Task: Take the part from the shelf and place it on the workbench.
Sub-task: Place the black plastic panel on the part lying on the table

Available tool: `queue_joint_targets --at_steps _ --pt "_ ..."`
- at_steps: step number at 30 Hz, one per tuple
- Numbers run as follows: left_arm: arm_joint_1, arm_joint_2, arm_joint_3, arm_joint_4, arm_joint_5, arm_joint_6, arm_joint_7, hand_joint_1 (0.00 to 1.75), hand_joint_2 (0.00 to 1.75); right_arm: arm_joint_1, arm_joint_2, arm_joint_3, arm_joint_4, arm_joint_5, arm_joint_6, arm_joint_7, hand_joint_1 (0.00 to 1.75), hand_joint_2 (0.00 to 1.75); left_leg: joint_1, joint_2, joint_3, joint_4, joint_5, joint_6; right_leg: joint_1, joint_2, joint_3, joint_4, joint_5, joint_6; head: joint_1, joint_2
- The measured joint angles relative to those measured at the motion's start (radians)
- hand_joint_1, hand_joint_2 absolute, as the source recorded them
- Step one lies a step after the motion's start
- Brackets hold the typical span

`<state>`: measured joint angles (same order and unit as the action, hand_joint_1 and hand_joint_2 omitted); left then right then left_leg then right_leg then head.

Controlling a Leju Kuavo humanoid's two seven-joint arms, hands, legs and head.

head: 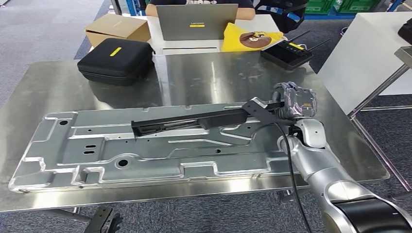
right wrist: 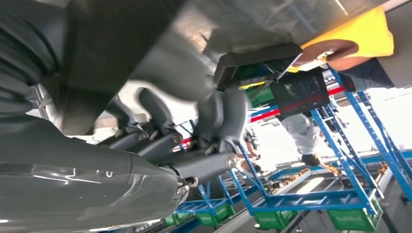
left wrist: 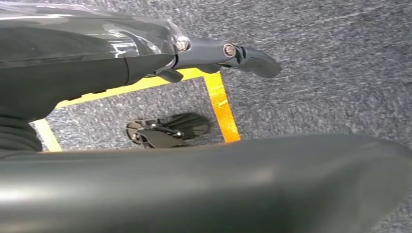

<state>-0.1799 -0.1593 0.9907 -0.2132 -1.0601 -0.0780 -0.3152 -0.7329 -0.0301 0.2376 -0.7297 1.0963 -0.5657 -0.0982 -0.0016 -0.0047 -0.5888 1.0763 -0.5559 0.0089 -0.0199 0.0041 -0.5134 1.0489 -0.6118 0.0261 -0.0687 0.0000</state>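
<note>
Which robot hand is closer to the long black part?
The right. The right hand grips the long black part by its end, over the silver panel. The left hand hangs down over the carpet floor, away from the part.

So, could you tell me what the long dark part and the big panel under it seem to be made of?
Long dark part: matte black, angular, probably coated metal or moulded plastic; the look leaves it open. Big panel: pressed sheet metal, bare silvery-grey, with stamped ribs, holes and soft reflections.

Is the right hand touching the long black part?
Touching. In the head view the right hand grips the end of the black part, which lies across the metal panel.
</note>
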Motion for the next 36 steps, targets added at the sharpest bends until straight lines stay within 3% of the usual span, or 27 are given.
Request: queue_joint_targets --at_steps 1,5,23,36 --pt "0.0 0.0 0.0 0.0 0.0 -0.001 -0.001 0.0 1.75 -0.001 0.0 0.0 0.003 0.0 -0.001 0.0 0.0 0.0 0.0 0.0 0.0 0.0 0.0 0.0 0.0 0.0 0.0 0.0 0.0 0.0 0.0 0.0" --pt "0.0 -0.001 -0.001 0.0 0.006 0.0 -0.014 0.0 0.0 -0.006 0.0 0.002 0.011 -0.003 -0.006 0.0 0.0 0.0 0.0 0.0 0.0 0.0 0.0 0.0 0.0 0.0 0.0 0.0 0.0 0.0 0.0 0.0" --pt "0.001 -0.002 -0.008 0.0 0.026 0.006 0.002 0.0 0.0 -0.012 -0.005 0.026 -0.026 -0.066 0.036 0.009 0.0 0.0 0.0 0.0 0.0 0.0 0.0 0.0 0.0 0.0 0.0 0.0 0.0 0.0 0.0 0.0" --pt "0.013 -0.002 -0.006 0.0 0.082 0.015 -0.018 0.0 0.0 0.028 -0.027 0.146 -0.194 -0.153 0.356 0.068 0.0 0.0 0.0 0.0 0.0 0.0 0.0 0.0 0.0 0.0 0.0 0.0 0.0 0.0 0.0 0.0"
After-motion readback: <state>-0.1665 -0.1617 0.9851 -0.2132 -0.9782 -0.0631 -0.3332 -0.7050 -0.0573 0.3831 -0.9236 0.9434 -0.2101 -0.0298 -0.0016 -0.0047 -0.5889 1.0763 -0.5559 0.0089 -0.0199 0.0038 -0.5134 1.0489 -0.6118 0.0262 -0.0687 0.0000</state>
